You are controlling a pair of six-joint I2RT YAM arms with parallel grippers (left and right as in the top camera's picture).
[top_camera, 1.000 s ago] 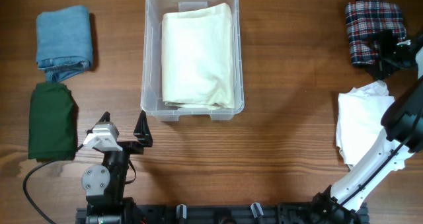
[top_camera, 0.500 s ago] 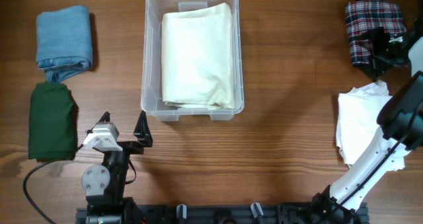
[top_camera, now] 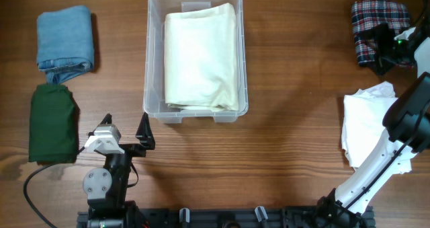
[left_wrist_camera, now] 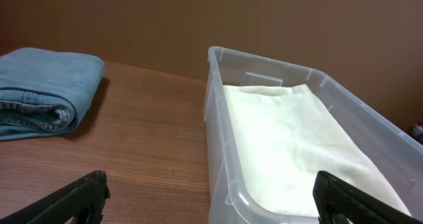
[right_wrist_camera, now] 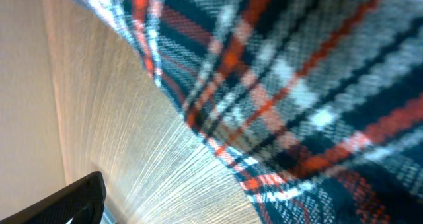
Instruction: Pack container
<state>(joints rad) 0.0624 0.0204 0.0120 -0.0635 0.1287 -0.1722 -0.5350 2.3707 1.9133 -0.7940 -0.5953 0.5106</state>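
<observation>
The clear plastic container (top_camera: 153, 53) stands at the back middle of the table and holds a folded cream cloth (top_camera: 201, 56). It also shows in the left wrist view (left_wrist_camera: 221, 178) with the cream cloth (left_wrist_camera: 291, 138) inside. My left gripper (top_camera: 125, 125) is open and empty, just in front of the container's near left corner. My right gripper (top_camera: 381, 48) is open, down at the near edge of a folded plaid cloth (top_camera: 375, 16) at the far right. In the right wrist view the plaid cloth (right_wrist_camera: 310, 98) fills the upper right of the frame. Only one finger (right_wrist_camera: 79, 197) shows there.
Folded blue jeans (top_camera: 65, 43) and a folded green cloth (top_camera: 52, 124) lie at the left; the jeans also show in the left wrist view (left_wrist_camera: 46, 92). A crumpled white cloth (top_camera: 366, 124) lies at the right, under my right arm.
My right gripper has moved a little back and left, further onto the plaid cloth. The left arm, the container and the other cloths have not moved.
</observation>
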